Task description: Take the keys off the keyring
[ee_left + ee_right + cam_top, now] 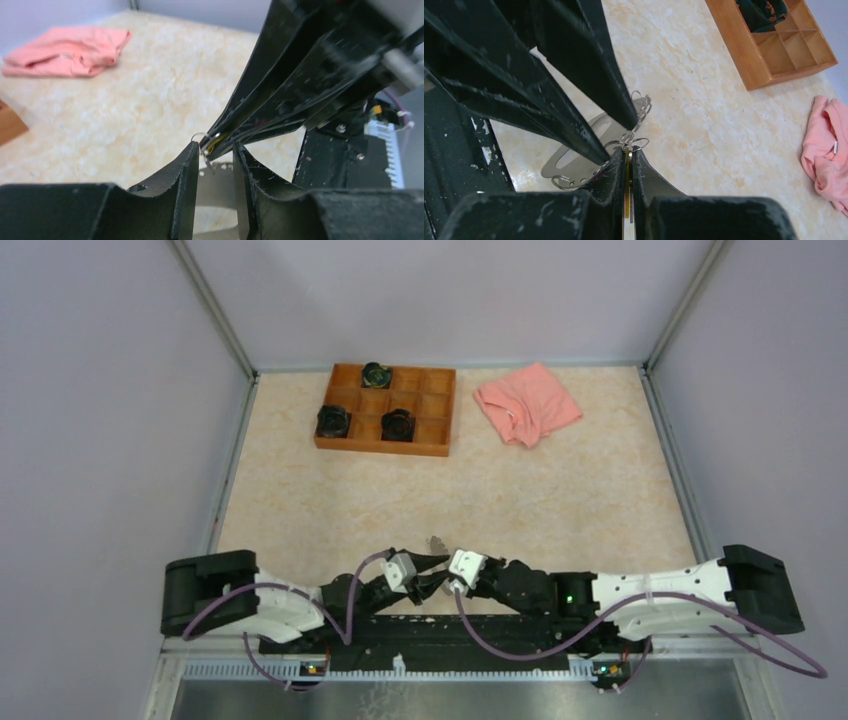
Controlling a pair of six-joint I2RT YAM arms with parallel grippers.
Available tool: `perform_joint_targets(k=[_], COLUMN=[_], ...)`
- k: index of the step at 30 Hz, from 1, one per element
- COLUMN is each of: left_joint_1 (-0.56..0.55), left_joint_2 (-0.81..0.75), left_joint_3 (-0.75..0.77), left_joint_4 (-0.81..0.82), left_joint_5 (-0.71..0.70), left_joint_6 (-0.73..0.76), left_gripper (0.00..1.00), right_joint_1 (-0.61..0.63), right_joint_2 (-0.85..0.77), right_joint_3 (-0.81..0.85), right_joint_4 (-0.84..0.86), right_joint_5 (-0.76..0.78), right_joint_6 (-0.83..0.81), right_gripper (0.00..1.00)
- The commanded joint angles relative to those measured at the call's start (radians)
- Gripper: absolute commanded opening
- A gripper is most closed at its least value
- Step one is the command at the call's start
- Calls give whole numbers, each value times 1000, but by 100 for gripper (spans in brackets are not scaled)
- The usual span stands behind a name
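Since the keyring [216, 190] is a thin, stiff metal plate, it should be light and slick. It is best pinched across its flat body, away from the rim where the small rings [640, 142] hang. It is held at the middle of the table's [560, 500] near edge. The left gripper [215, 150] is still partly open around it, a finger on either side.

The keys are tiny, rigid and slippery. Each wants a pinch on the head, so the ring can be worked off it. The right gripper [628, 152] is closed tight on one key [627, 185], a yellow sliver between its fingers, just beside the keyring's rim. Rings that fine could bend or spring free under a hard tug.

Toward the far-left corner sits a wooden tray [433, 448] of square compartments. Three hold black knobs [333, 421], one apiece; the others show only wood. A pink cloth [527, 403] lies crumpled near the far-right corner.
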Motion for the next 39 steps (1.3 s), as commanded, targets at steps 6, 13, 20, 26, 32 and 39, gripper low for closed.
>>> perform_joint_targets(k=[6, 13, 20, 26, 32, 39], left_joint_1=[-3, -3, -3, -4, -4, -4], left_joint_2=[-347, -371, -293, -293, -292, -279], left_joint_3=[-126, -149, -134, -135, -120, -104], left_joint_4=[-324, -331, -288, -288, -278, -279], left_joint_5=[16, -33, -22, -23, -3, 53], left_joint_6=[80, 27, 17, 18, 40, 57], left_gripper=[36, 36, 33, 32, 32, 32], right_joint_1=[12, 11, 12, 11, 11, 11], right_joint_2=[-58, -79, -100, -115, -104, -86], right_joint_3=[12, 3, 10, 16, 28, 44], right_joint_4=[68, 73, 38, 14, -10, -20], right_joint_5=[-23, -53, -85, -98, -113, -114], right_joint_6=[13, 13, 17, 30, 35, 35], right_gripper=[0, 0, 0, 0, 0, 0])
